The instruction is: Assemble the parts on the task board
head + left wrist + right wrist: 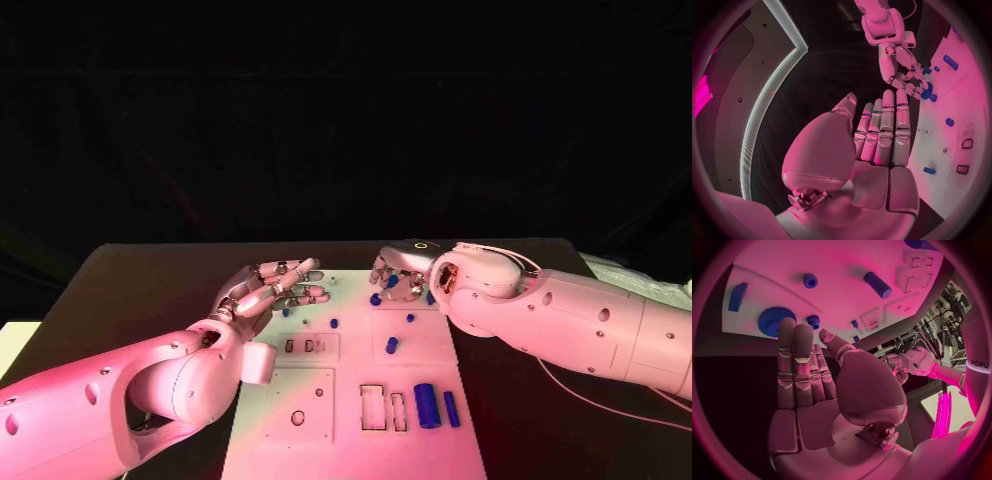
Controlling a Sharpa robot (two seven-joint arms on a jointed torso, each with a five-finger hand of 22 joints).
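Note:
The white task board [346, 400] lies in the middle of the black table. A thick blue cylinder [427, 405] and a thinner one [451, 408] lie at its near right; a blue peg [391, 345] stands mid-board. My right hand [398, 274] hovers over the board's far edge with fingers bent and nothing in them; its fingertips [787, 327] are beside a large blue gear [775, 321], with a smaller gear [813, 320] next to it. My left hand [277, 287] floats above the board's far left, fingers [887, 125] stretched flat, holding nothing.
Small blue pegs [335, 323] [410, 318] dot the far half of the board. Rectangular slots [372, 408] open near the front. A blue block [737, 296], a knob [811, 280] and a cylinder [877, 285] sit on the board. Black table [144, 280] surrounds it.

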